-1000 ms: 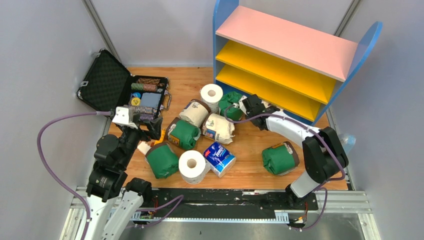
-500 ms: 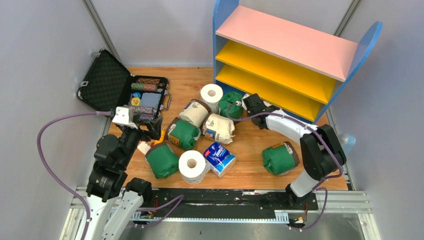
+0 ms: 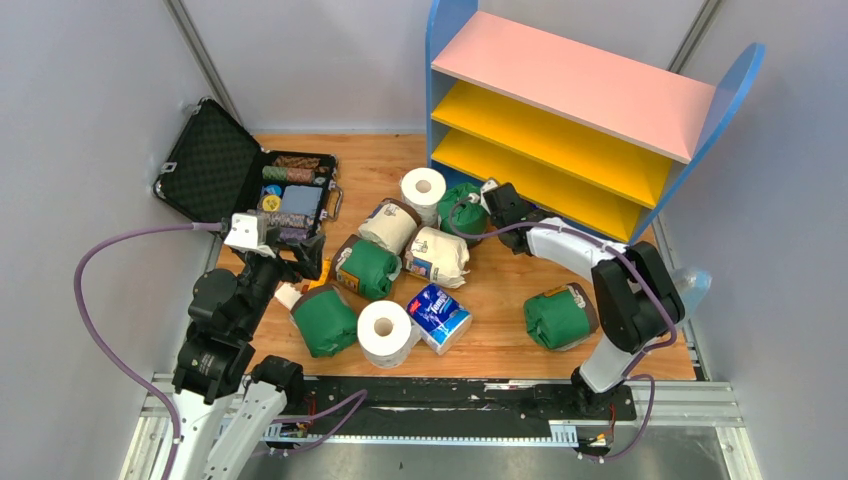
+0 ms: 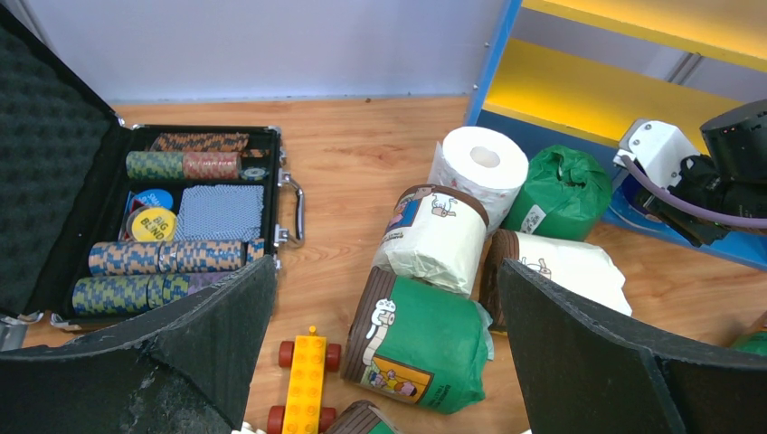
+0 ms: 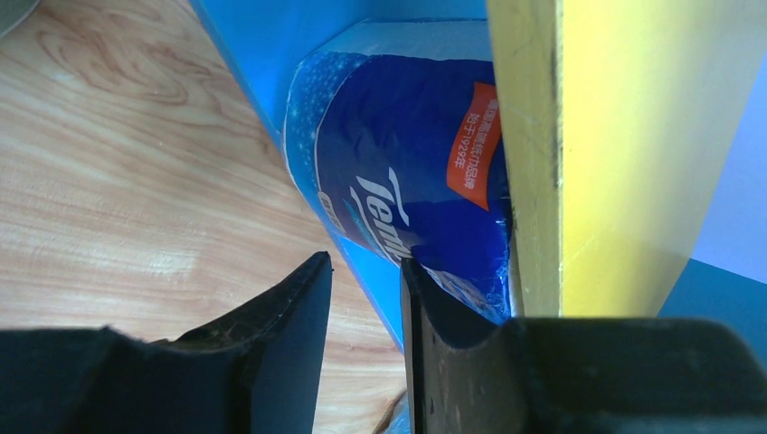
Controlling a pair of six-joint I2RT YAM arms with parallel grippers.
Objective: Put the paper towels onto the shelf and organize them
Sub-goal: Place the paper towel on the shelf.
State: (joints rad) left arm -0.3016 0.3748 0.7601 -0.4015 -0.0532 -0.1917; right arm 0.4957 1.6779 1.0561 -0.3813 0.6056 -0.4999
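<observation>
I find the right gripper [image 5: 364, 264] narrowly parted, pinching nothing, beside the blue-wrapped roll [image 5: 407, 154] tucked in the shelf [image 3: 560, 75] at its near-left corner; left gripper [image 4: 387, 271] spread wide, empty. Roll judged light, squashy, slick: grasp across its barrel.

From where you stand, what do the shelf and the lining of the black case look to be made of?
Shelf: probably painted or laminated board; flat matte colour, straight-cut edges. Case lining: dark foam, judging by its dimpled egg-crate surface.

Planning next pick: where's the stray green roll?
Top view, right side: the green roll lies alone near the table's front edge, just left of the right arm.
</observation>
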